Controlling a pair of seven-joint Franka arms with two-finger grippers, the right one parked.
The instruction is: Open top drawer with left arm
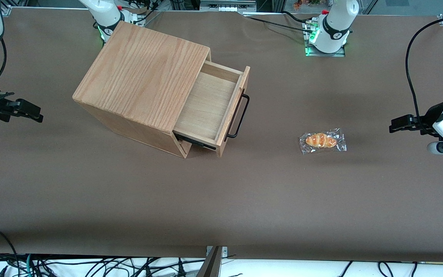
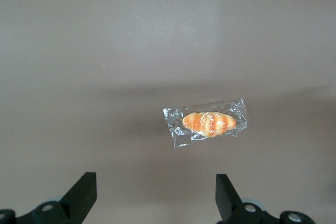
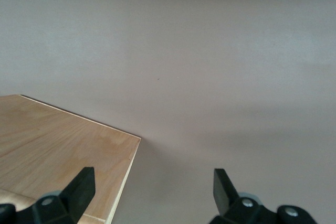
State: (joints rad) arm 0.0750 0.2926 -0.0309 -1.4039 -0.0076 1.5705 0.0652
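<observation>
A wide surface (image 1: 244, 200) covered in matte brown material was seen, evenly lit from above, with soft shadows cast across it. Along its edge nearest the front camera, a white ledge with tangled black cables (image 1: 90, 267) was shown. At the edge farthest from that camera, metal framing (image 1: 225, 4) and further cabling were visible, with green lights glowing at two mounting plates (image 1: 326, 50)

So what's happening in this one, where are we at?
The top drawer of the wooden box is pulled out and looks empty, its black bar handle free. The left arm's gripper is open and holds nothing, hovering over the table toward the working arm's end, well away from the drawer. A wrapped bread roll lies on the table between the box and the gripper.
</observation>
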